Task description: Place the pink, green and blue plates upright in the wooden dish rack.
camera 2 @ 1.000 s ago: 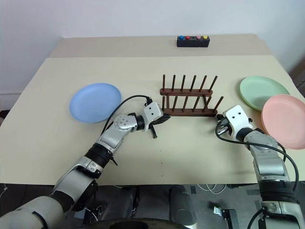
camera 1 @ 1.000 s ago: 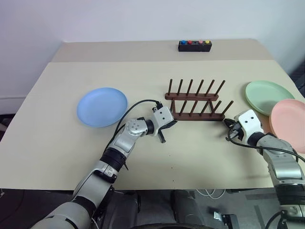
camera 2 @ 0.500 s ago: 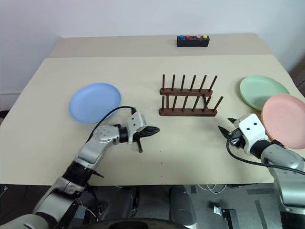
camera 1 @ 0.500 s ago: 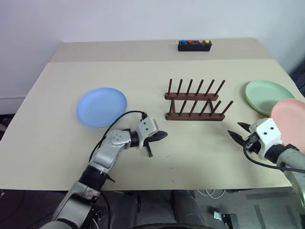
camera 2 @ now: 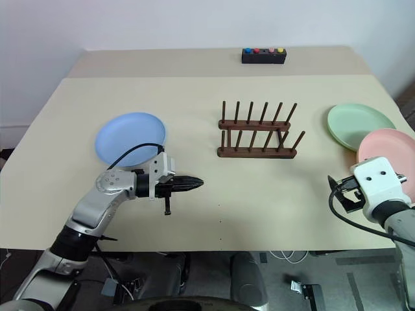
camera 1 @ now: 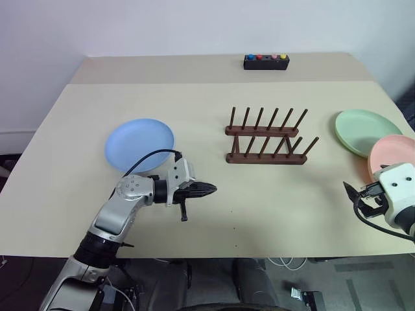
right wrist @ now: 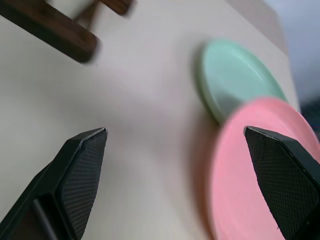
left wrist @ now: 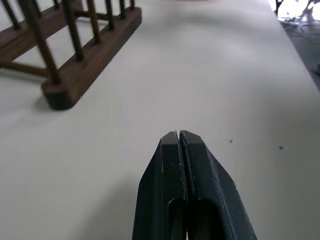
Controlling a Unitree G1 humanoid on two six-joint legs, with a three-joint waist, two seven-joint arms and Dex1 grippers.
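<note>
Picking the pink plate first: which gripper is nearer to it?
Right. The right gripper, open, sits beside the pink plate, one finger over its rim. The left gripper, shut, is far across the table, near the blue plate.

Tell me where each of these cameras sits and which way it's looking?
Left and right eye views: on the head, looking down over the table; both arms show.
Left wrist view: on the left arm, looking along the shut left claw toward the wooden dish rack.
Right wrist view: on the right arm, looking between the open right claw at the pink plate and green plate.
Shared: both wrist views catch the rack.
</note>
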